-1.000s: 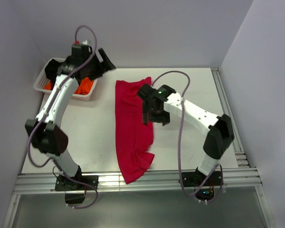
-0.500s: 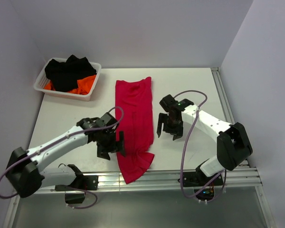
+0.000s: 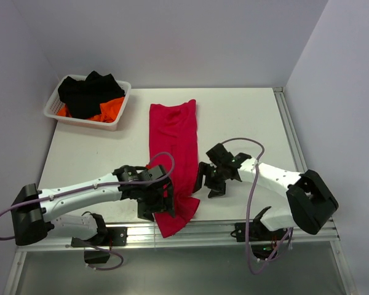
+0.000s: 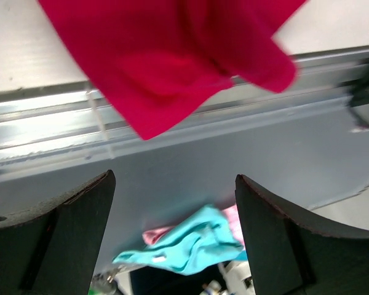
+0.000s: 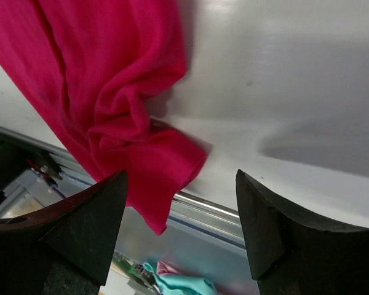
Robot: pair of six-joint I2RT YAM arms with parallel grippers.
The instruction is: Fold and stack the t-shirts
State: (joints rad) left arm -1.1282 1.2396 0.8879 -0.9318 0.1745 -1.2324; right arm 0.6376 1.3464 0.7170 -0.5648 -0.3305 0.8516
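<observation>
Top external view, soft crimson t-shirt point(image 3: 172, 141), long narrow strip, rumpled near end, left pincer point(image 3: 157, 203) agape, right pincer point(image 3: 208, 183) agape

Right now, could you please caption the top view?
Left gripper and right gripper flank the red t-shirt overhanging the table.

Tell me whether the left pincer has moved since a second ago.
Yes: the left pincer swung from over the white basket to the near edge, beside the red t-shirt.
</observation>
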